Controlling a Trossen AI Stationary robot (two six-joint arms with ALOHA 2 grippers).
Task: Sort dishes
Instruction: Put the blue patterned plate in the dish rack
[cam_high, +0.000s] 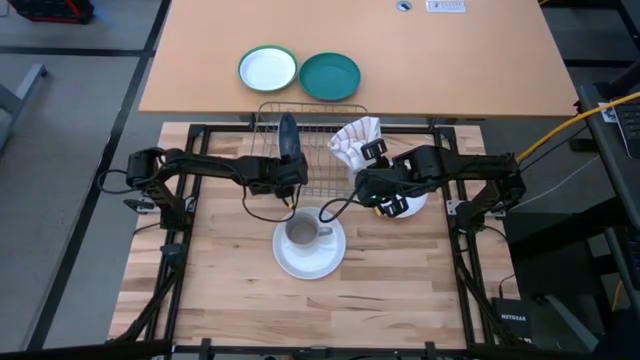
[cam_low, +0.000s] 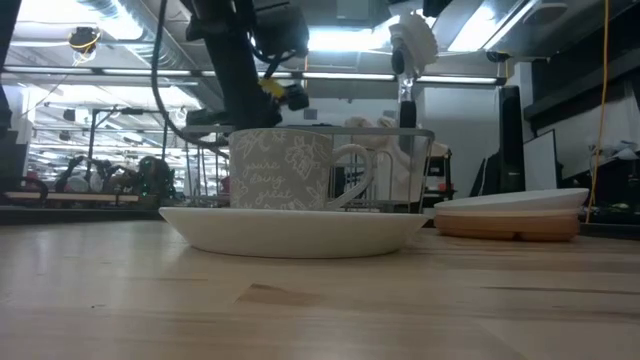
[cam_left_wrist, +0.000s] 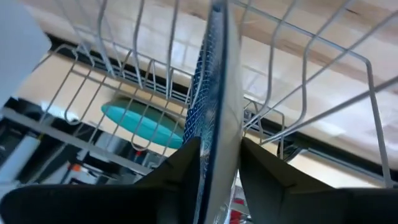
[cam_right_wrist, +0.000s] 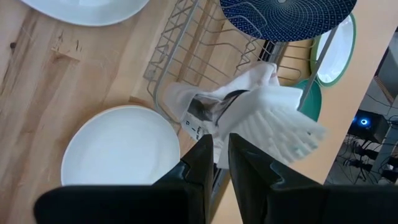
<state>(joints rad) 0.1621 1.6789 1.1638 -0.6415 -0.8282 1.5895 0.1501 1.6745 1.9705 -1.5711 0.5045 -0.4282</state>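
Rack – blue plate upright; mug on white plate.

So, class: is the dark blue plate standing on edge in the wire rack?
Yes. The dark blue plate stands upright between the wire rack's bars.

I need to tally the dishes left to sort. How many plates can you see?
6, maybe more hidden: blue plate upright in the rack, white plate under the mug, white plate stacked on a tan one, green-rimmed plate and teal plate behind the rack.
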